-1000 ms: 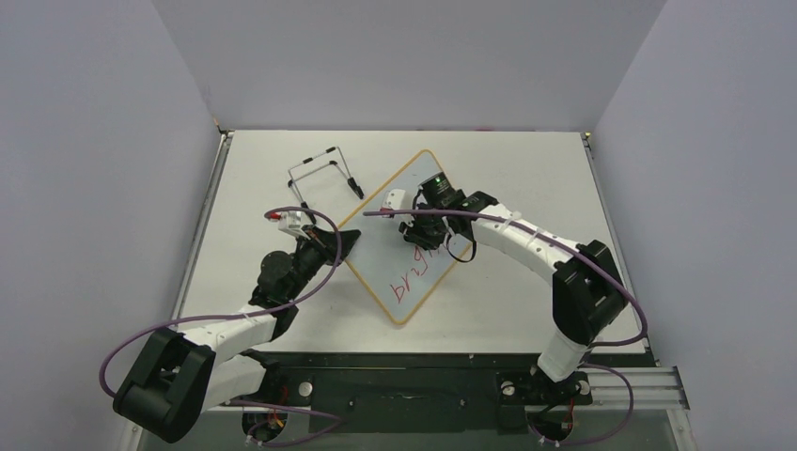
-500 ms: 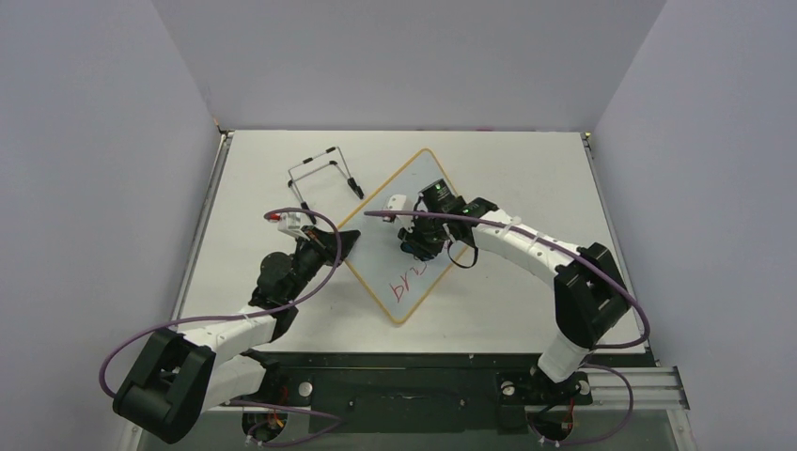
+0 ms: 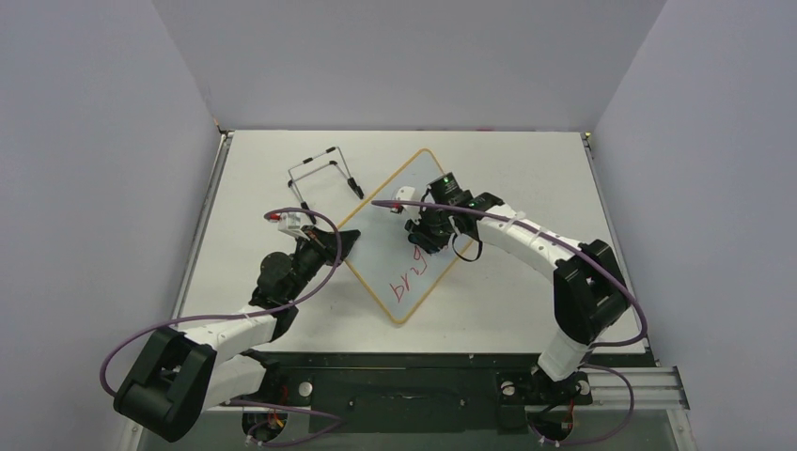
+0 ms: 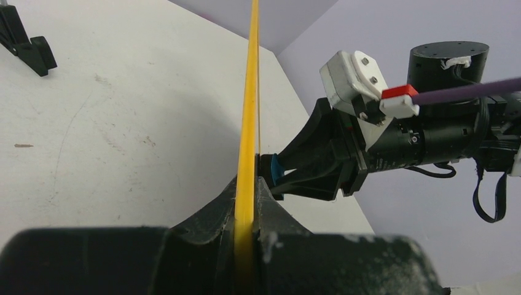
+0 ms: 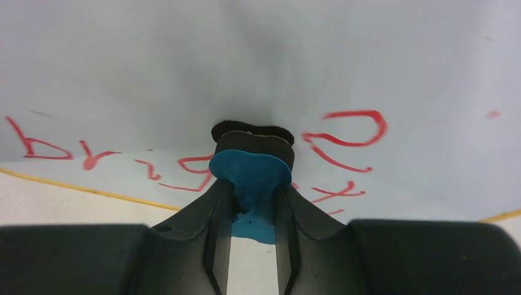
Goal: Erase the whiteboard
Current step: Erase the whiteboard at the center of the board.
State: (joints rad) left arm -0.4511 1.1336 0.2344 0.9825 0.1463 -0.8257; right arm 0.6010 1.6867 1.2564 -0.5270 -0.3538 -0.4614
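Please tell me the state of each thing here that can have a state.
whiteboard: red writing on its face, not erased
left gripper: shut on the whiteboard's edge
right gripper: shut on the eraser
eraser: held, pressed against the whiteboard
wire stand: empty, apart from the whiteboard

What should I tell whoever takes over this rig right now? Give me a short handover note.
Left gripper: jaws shut on the whiteboard at its yellow edge, steadying it.
Right gripper: jaws shut on the blue eraser, pressed to the board face.
The board is held tilted above the table; the wire stand sits apart, at far left.
Not done yet: the board still shows writing.
Left: red writing on both sides of the eraser, toward the near corner.
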